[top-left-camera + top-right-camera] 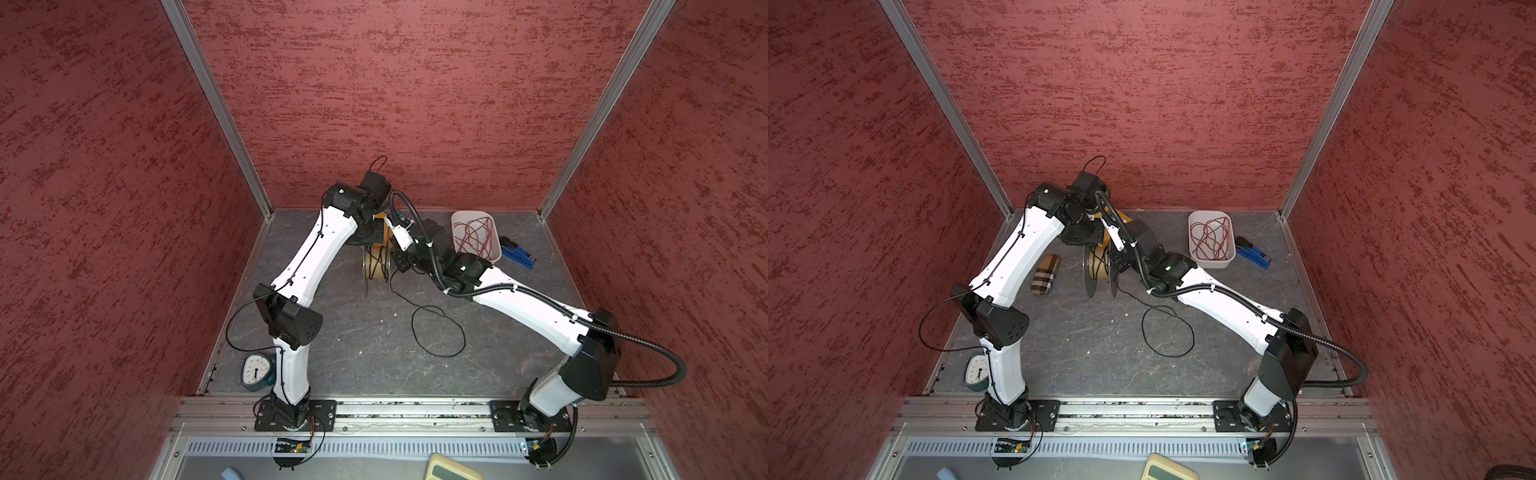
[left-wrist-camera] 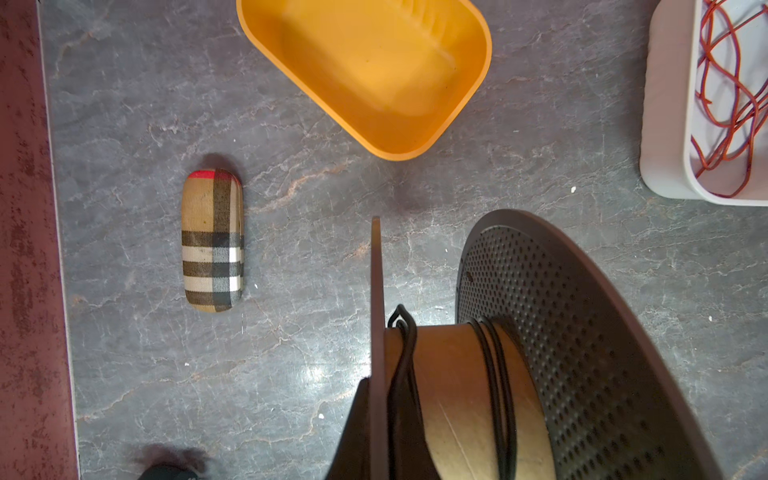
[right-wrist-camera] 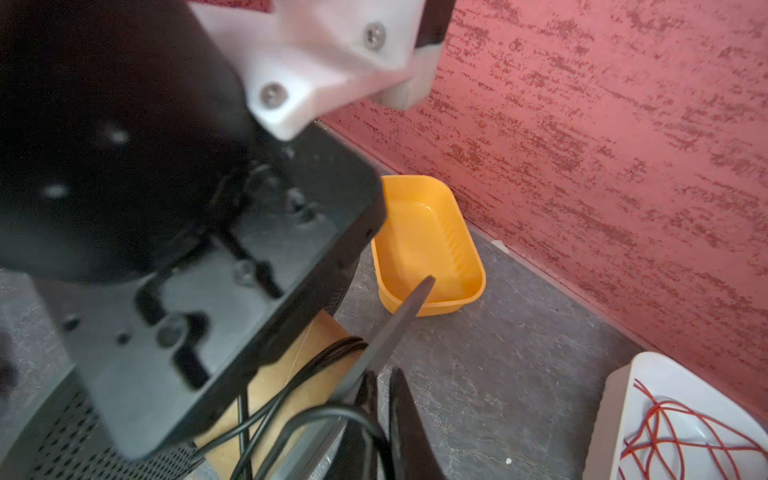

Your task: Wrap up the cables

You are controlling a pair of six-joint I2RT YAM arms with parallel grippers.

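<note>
Black cable [image 2: 498,382] is sitting partly wound on spool [image 2: 582,353] core, tail trailing from right gripper [image 3: 384,399] onto floor [image 1: 365,332]. Right gripper is pinching cable, jaws nearly closed. Left gripper [image 2: 376,386] is clamping spool's flange, narrow. Orange tray [image 2: 465,104] is lying just beyond both.

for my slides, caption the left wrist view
Black cable partly wound on spool, near plaid case and orange tray

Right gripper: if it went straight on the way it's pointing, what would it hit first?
Probably the orange tray: the right gripper aims at its near wall, past the spool's rim beside it. If it is tilted down, the grey table comes first; depth is unclear.
</note>
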